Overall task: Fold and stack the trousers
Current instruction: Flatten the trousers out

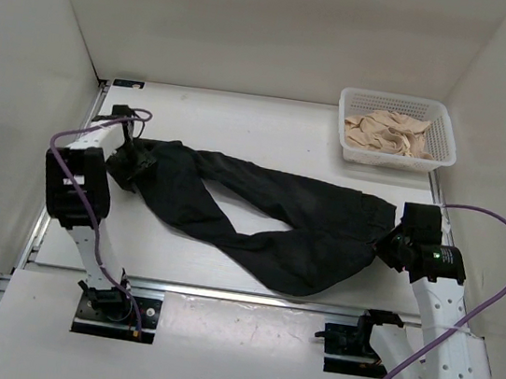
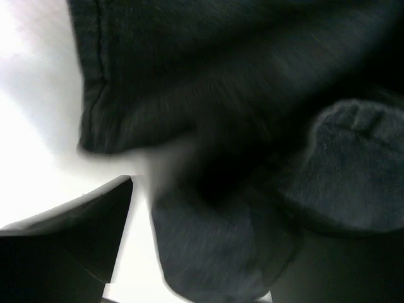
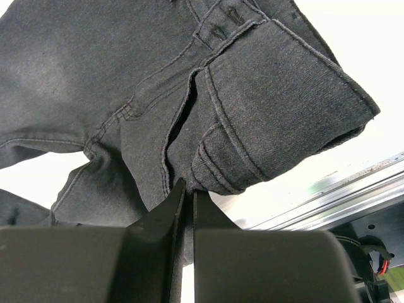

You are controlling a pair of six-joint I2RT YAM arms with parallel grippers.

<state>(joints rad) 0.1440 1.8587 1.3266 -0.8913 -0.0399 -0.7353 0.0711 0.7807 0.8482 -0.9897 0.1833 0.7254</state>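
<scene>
Obs., surroundings only:
- A white slotted plastic basket [image 1: 394, 159] is sitting at the far right of the white table [image 1: 243, 127], close to the right wall.
- A crumpled beige cloth [image 1: 388, 133] is lying inside the basket, filling most of its floor and staying below the rim.
- Plain white enclosure walls [image 1: 276, 23] are closing in the table on the left, far and right sides.
- An aluminium rail [image 1: 247, 297] is running along the table's near edge. The right wrist view is also catching it [image 3: 353, 189], at lower right.
- A white board [image 1: 232, 337] is lying just in front of the rail.
</scene>
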